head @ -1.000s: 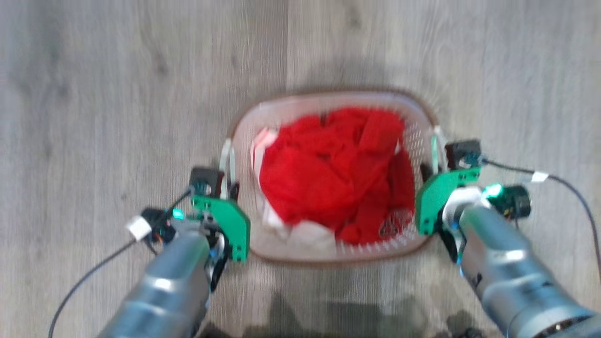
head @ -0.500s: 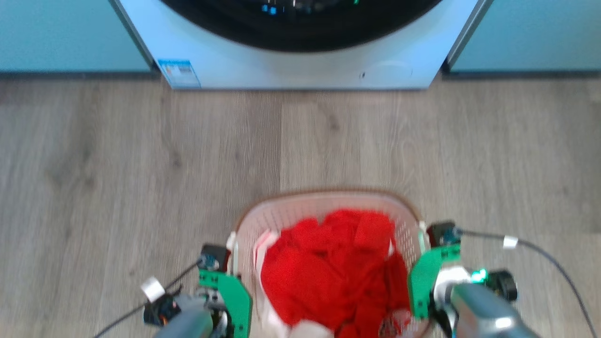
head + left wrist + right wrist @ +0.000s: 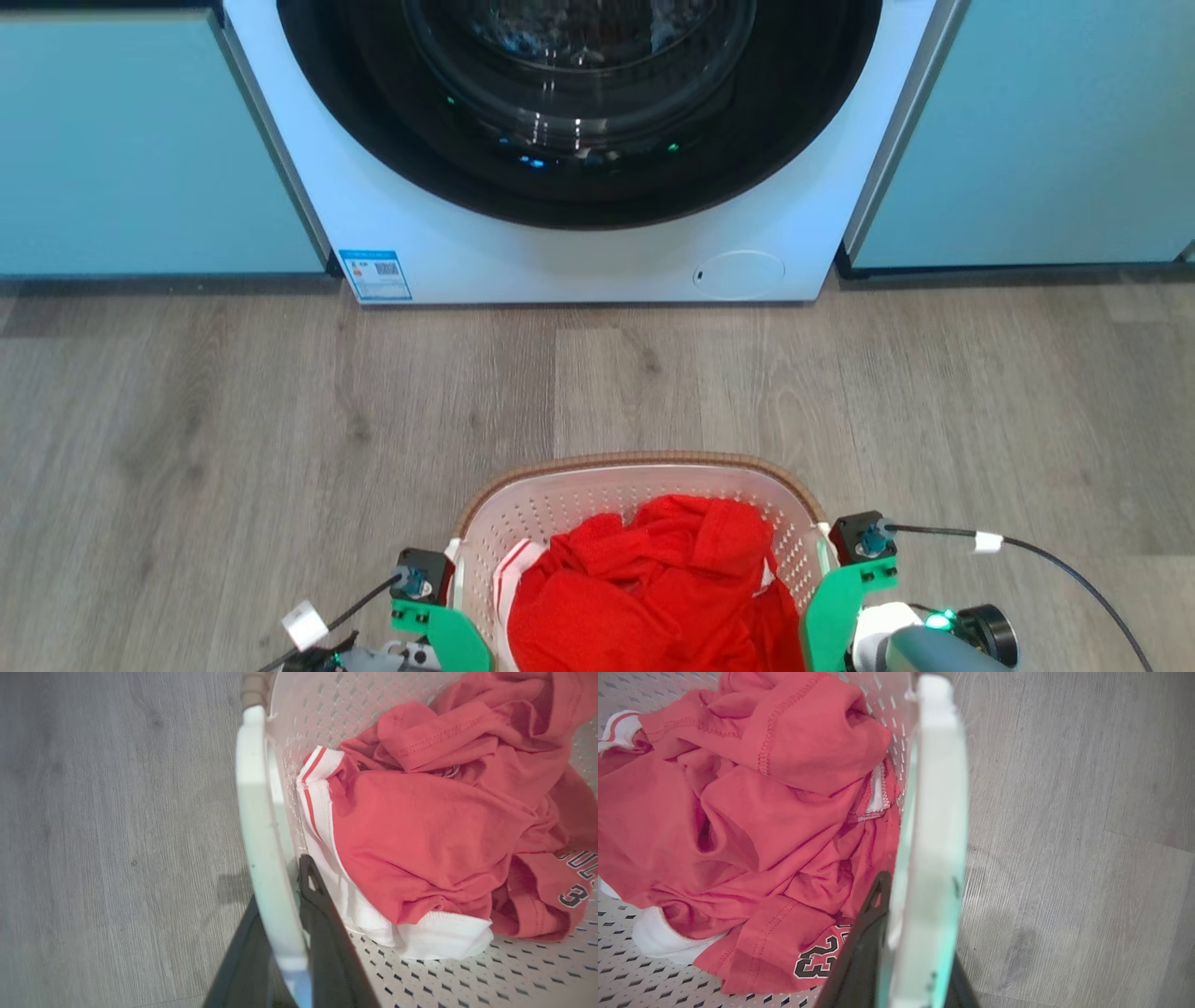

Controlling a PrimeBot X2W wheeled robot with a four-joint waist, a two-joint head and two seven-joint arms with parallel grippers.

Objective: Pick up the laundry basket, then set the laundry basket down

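Observation:
The laundry basket point(image 3: 635, 464), white and perforated with a brown rim, sits at the bottom middle of the head view, with red and white cloth point(image 3: 653, 588) inside. My left gripper point(image 3: 280, 882) is shut on the basket's left white handle point(image 3: 261, 812), one dark finger on each side. On the other side, my right gripper point(image 3: 920, 905) is shut on the right handle point(image 3: 934, 812). In the head view, both green wrist plates flank the basket, left point(image 3: 439, 635) and right point(image 3: 836, 597). I cannot tell whether the basket is off the floor.
A white washing machine point(image 3: 597, 261) with a dark round door stands straight ahead. Teal cabinet fronts lie to its left point(image 3: 140, 140) and right point(image 3: 1027, 131). Grey wood floor point(image 3: 597, 373) runs between the machine and the basket.
The head camera has tilted up, so the washing machine and cabinets have come into view and the basket sits lower in the picture. Both grippers stay at the handles.

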